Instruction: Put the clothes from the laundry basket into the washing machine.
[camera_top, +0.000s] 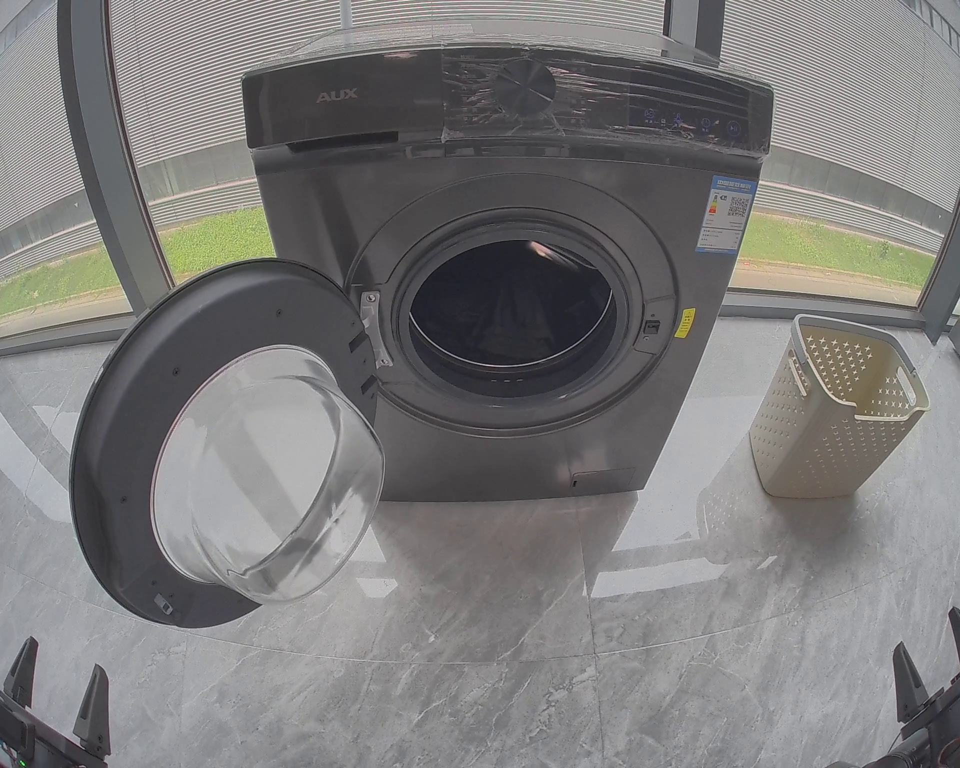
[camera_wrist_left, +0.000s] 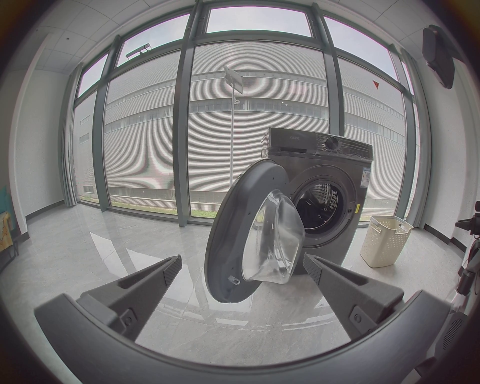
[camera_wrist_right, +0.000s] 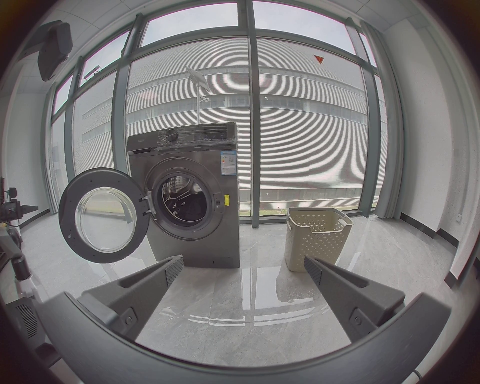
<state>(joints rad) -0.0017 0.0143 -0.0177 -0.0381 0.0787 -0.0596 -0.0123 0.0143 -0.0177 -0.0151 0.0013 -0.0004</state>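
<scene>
Floor (camera_top: 500, 640): polished grey stone-look tiles with pale veining, glossy enough that reflections are carried; spread across the lower half of the head view.
Window wall (camera_top: 190, 110): floor-to-ceiling glass, divided by dark metal mullions; seen along the top of the frame behind the machine.
Washing machine (camera_top: 520, 460): boxy front-loader in brushed grey metal, its dark control band wrapped in clear film; stood at upper centre of the frame.
Door (camera_top: 130, 420): round, matte grey rim with a bulging clear glass bowl; swung fully open at left of centre.
Drum (camera_top: 510, 310): circular dark opening ringed in chrome, perforated steel noted in the left wrist view; a dark mass is seen low inside, and what it is cannot be told.
Laundry basket (camera_top: 800, 440): cream plastic, tapered, rectangular, walls punched with small holes, handle slots at the rim; set on the floor at right of the frame, just beside the machine.
Left gripper (camera_wrist_left: 241, 264): black wedge-shaped fingers with ribbed pads, spread apart, nothing held; lower left corner of the head view.
Right gripper (camera_wrist_right: 243, 265): same build, fingers parted, nothing grasped; lower right corner.
</scene>
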